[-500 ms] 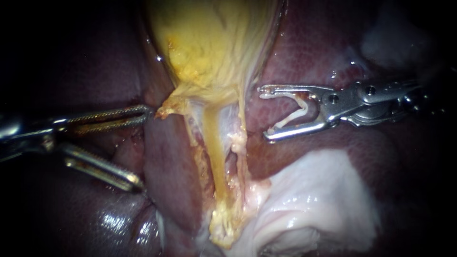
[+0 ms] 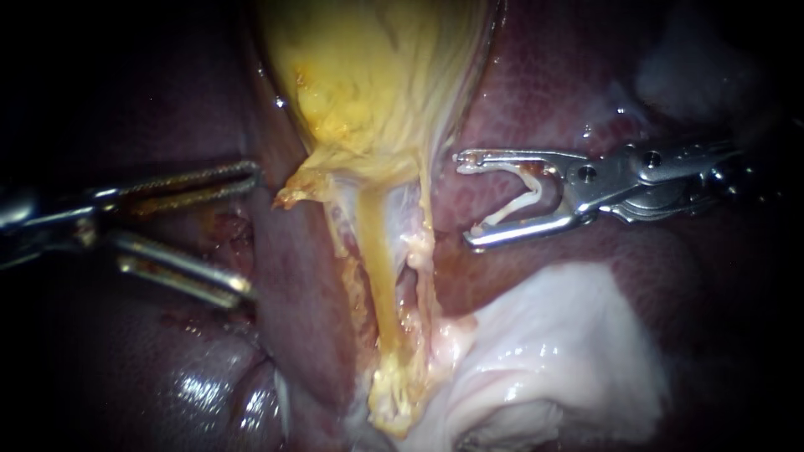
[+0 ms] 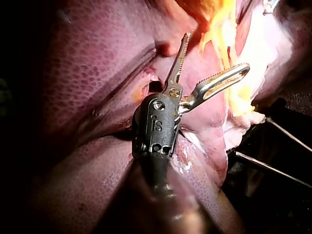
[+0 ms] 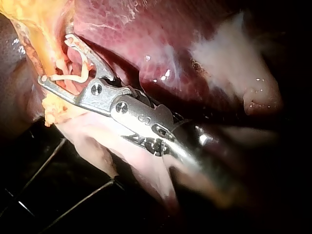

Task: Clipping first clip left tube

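Right instrument (image 2: 466, 199) carried a white clip (image 2: 523, 197) seated btwn its jaws, one leg against each. The jaws stood wide, so the clip was unclosed. It hung just beside the stalk under the gallbladder (image 2: 377, 75), mouth turned toward it but not yet around anything. It was prob. lined up so the clip could slide across the left tube (image 2: 378, 276), the yellow strand running down from the gallbladder's neck w/ a thinner pale strand (image 2: 425, 251) alongside.

Left instrument (image 2: 251, 233) sat on the stalk's other side, jaws apart, gripping nothing, its upper tip near the ragged yellow edge but not touching. My guess: parked there to steady or retract tissue if needed. Liver (image 2: 544, 75) lay behind both.

Hard to tell whether the tube was free all round, since its back was hidden. Its lower end vanished into pale tissue (image 2: 553, 351), and both shafts ran off the endoscope view's edges into dark
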`<state>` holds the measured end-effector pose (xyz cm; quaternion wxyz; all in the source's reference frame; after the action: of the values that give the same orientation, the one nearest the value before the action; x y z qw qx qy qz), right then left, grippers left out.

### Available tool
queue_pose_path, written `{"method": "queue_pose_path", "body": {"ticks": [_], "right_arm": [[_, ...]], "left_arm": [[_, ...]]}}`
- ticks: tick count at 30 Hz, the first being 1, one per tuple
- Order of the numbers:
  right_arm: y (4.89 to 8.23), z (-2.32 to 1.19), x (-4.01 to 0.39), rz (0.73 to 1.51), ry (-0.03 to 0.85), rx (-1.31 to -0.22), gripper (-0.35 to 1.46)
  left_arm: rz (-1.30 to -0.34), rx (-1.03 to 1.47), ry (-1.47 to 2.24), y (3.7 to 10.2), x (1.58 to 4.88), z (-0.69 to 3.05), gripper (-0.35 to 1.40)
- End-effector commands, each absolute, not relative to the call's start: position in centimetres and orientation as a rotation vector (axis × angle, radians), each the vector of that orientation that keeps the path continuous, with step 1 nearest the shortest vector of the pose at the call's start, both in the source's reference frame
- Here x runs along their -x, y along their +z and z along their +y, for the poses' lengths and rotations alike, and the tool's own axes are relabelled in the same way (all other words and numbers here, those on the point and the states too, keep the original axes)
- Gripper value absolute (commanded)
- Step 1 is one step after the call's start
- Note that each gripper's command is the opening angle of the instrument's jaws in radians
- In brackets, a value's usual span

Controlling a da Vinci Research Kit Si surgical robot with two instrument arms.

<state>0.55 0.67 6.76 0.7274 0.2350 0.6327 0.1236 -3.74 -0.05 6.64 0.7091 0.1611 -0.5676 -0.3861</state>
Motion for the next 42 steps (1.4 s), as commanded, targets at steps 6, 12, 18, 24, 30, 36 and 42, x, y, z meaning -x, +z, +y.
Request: {"method": "queue_pose_path", "body": {"ticks": [6,12,18,24,30,36,42], "right_arm": [[6.76,0.67,-0.55,1.395,0.272,-0.518,0.6],[6.76,0.67,-0.55,1.395,0.272,-0.518,0.6],[6.76,0.67,-0.55,1.394,0.273,-0.518,0.6],[6.76,0.68,-0.55,1.394,0.273,-0.518,0.6],[6.76,0.68,-0.55,1.394,0.273,-0.518,0.6],[6.76,0.68,-0.55,1.394,0.273,-0.518,0.6],[6.76,0.68,-0.55,1.394,0.273,-0.518,0.6]], "left_arm": [[-1.245,-0.382,-0.934,6.74,3.9,-0.03,0.84],[-1.237,-0.404,-0.989,6.78,4.04,-0.04,0.69],[-1.225,-0.421,-1.028,6.84,4.13,-0.05,0.44],[-1.197,-0.43,-1.039,6.91,4.15,-0.08,-0.11],[-1.181,-0.445,-1.055,6.86,4.05,-0.05,-0.35],[-1.18,-0.448,-1.057,6.81,3.98,-0.03,-0.35],[-1.174,-0.456,-1.069,6.59,3.75,0.09,-0.35]]}}
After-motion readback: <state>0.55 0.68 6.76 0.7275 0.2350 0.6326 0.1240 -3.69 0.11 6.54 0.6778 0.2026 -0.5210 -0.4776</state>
